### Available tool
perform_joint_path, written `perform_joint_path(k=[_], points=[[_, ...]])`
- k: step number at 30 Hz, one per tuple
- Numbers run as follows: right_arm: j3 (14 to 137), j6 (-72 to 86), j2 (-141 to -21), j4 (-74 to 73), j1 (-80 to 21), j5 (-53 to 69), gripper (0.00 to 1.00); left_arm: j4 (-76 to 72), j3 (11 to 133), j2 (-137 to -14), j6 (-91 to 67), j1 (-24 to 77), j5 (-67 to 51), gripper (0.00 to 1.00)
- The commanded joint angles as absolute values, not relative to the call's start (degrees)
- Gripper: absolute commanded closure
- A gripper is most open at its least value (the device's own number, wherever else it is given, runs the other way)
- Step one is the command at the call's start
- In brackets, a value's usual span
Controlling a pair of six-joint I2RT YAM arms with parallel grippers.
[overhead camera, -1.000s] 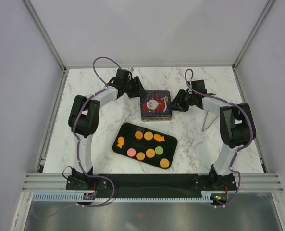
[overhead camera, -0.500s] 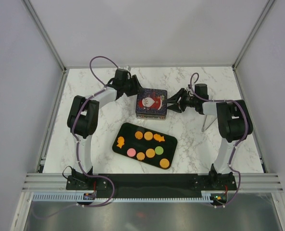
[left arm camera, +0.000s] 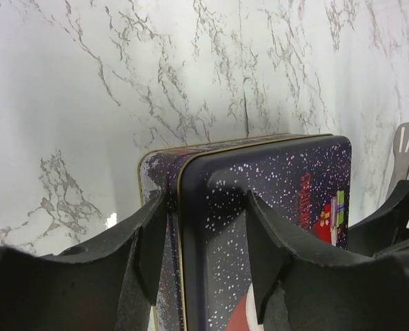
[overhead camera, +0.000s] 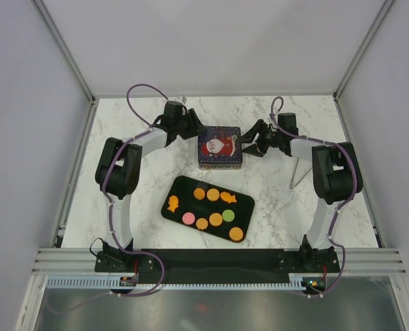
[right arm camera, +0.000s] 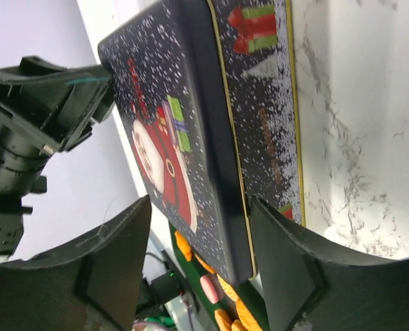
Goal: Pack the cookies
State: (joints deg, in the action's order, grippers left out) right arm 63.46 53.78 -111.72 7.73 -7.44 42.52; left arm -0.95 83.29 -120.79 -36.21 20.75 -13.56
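Nine cookies point(overhead camera: 216, 219): you have them all on the black tray point(overhead camera: 187, 187), nearest the arm bases. Five are round and orange, one pink, one green, and two are orange and fish- or star-shaped. None touches the tin.
Cookies from the right wrist: you get only a few at the bottom edge, cut off by the frame and partly behind the tin.
Marble table point(overhead camera: 273, 221): it carries the tray, and beyond it the tin.
Grey utensil point(overhead camera: 297, 174): from above it is a thin pale sliver beside your right arm, too slim to identify. The left wrist view shows a slotted head, cut off at the frame's right edge.
Tin point(overhead camera: 219, 147): dark blue with a Santa picture, lid on, just beyond the tray and between the two grippers. You cannot see inside it.
Left gripper point(overhead camera: 196, 133): at the tin's left far corner. In its wrist view the fingers point(left arm camera: 145, 255) stand part-way apart astride the lid's rim, one by the side wall and one over the top. You cannot tell whether they pinch it.
Right gripper point(overhead camera: 245, 143): at the tin's right edge. Its fingers point(right arm camera: 114, 255) likewise straddle the lid's edge, but they are part open and do not pinch it.
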Motion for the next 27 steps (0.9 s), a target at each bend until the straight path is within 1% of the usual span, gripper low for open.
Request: perform_joint_path(k=[1, 4, 5, 7, 9, 11, 12, 13, 15, 17, 18, 26, 27], points=[[68.8, 47.3, -106.9, 5.5, -8.3, 37.8, 0.31, 12.0, 78.2, -124.0, -36.0, 23.3, -14.8, 0.52], [67.7, 50.8, -106.5, 10.6, -8.3, 40.3, 0.29, 11.5, 77.5, -123.9, -36.6, 23.6, -14.9, 0.53], [67.2, 52.8, -106.7, 16.6, -8.3, 44.1, 0.29, 11.3, 77.2, -123.9, -36.5, 23.6, -14.8, 0.54], [65.8, 62.5, -108.5, 25.2, -8.3, 48.2, 0.28, 11.3, 76.8, -123.7, -36.6, 23.9, -14.3, 0.55], [65.5, 67.6, -109.5, 32.2, -8.4, 50.1, 0.28, 11.0, 76.6, -123.6, -36.6, 24.0, -14.3, 0.56], [67.3, 64.5, -109.2, 29.0, -8.4, 49.3, 0.28, 11.1, 76.4, -123.5, -36.7, 24.1, -14.3, 0.57], [68.5, 61.9, -108.6, 21.3, -8.6, 47.0, 0.28, 11.1, 76.2, -123.5, -37.0, 24.2, -14.2, 0.58], [70.6, 55.8, -108.3, 17.3, -8.7, 45.7, 0.28, 10.8, 75.9, -123.3, -37.5, 24.2, -14.3, 0.59], [72.5, 51.1, -107.5, 8.2, -9.2, 42.6, 0.27, 9.9, 75.0, -123.1, -38.5, 24.3, -14.6, 0.6], [73.6, 47.6, -107.2, 4.7, -9.6, 39.8, 0.27, 8.6, 73.5, -122.5, -40.5, 24.3, -14.9, 0.62], [73.8, 47.0, -107.6, 4.0, -10.0, 39.3, 0.27, 7.4, 72.9, -122.3, -41.2, 24.3, -15.4, 0.64], [78.7, 44.3, -111.8, 0.1, -13.4, 34.3, 0.28, 7.4, 68.3, -119.0, -41.2, 27.4, -15.4, 0.64], [80.1, 43.3, -112.4, -1.4, -14.1, 33.5, 0.28, 4.9, 67.8, -118.6, -44.1, 27.4, -15.0, 0.7]])
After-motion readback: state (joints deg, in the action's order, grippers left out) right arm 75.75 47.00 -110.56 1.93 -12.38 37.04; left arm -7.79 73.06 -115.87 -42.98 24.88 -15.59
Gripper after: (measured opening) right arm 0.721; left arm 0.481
